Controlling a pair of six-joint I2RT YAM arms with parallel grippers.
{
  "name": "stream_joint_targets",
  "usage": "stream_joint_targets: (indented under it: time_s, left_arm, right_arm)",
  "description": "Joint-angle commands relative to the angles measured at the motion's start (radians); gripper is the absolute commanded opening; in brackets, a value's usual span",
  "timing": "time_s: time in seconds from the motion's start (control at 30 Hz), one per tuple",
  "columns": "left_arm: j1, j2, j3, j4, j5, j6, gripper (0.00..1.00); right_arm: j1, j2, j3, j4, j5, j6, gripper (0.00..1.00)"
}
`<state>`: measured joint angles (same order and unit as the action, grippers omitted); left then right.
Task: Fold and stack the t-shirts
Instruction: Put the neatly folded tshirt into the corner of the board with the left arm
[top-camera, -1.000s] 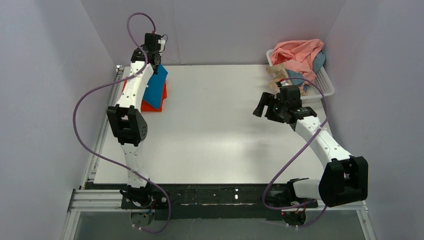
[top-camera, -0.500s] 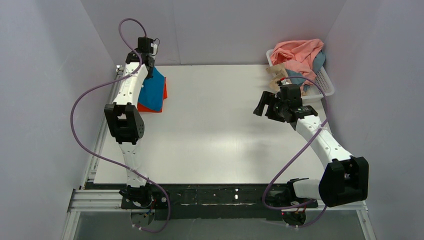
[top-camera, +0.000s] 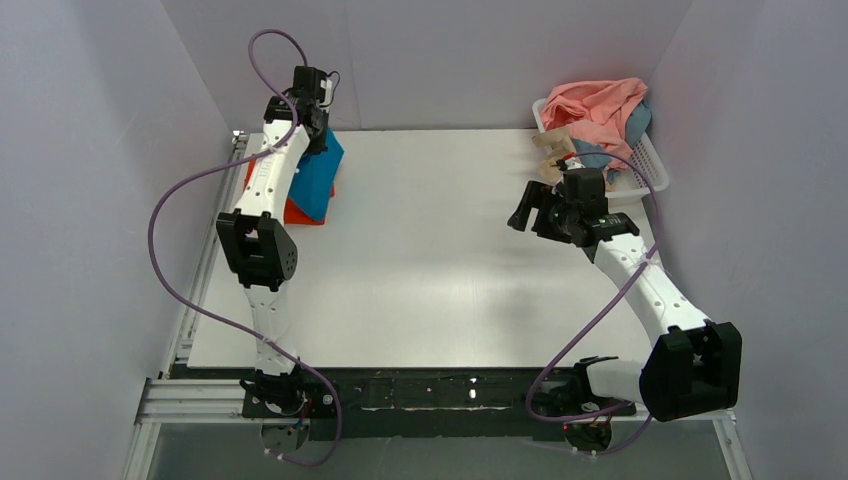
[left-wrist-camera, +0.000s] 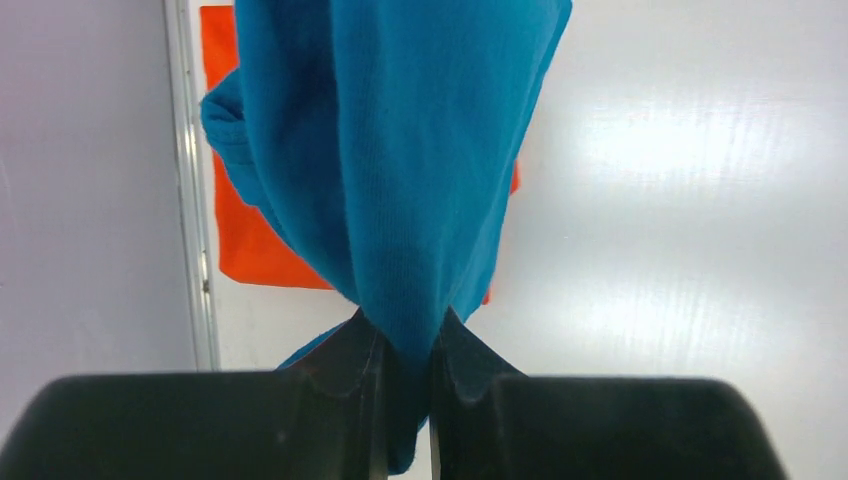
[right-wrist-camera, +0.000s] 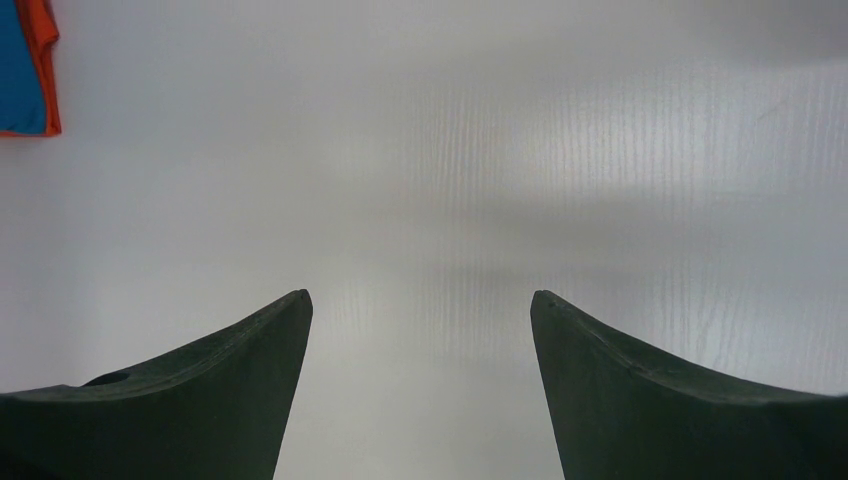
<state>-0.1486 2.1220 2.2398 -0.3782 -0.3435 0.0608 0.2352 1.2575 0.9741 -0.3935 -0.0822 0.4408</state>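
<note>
My left tool pinches the blue t-shirt by a fold so it hangs over the orange t-shirt at the counter's far-left corner, ready to stack, while my right tool hovers spread and empty.

Your left arm and right arm both wear white shells broken by chunky black joint housings, and a thin purple cable trails loosely along each. On the wrist views your right fingers are dark, smooth, curved wedges tapering to points; your left fingers are matt black.
</note>
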Motion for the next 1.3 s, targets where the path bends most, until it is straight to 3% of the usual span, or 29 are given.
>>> stream_joint_targets:
  time_s: [0.0, 0.17, 0.43, 1.27]
  left_arm:
    - [-0.017, -0.086, 0.055, -0.083, 0.031, -0.101, 0.00]
    - [-0.018, -0.062, 0.057, -0.085, 0.056, -0.142, 0.00]
    - [-0.009, 0.017, 0.081, -0.079, -0.029, -0.092, 0.00]
    - [0.218, 0.163, 0.003, 0.099, 0.024, 0.018, 0.00]
  right_arm:
    - [-0.007, -0.041, 0.004, 0.019, -0.006, -0.013, 0.88]
    - [-0.007, -0.042, -0.002, 0.022, -0.003, -0.008, 0.88]
    - [-0.007, -0.022, 0.003, 0.020, -0.007, -0.003, 0.88]
    - [-0.007, 0.047, 0.089, -0.035, -0.005, 0.023, 0.88]
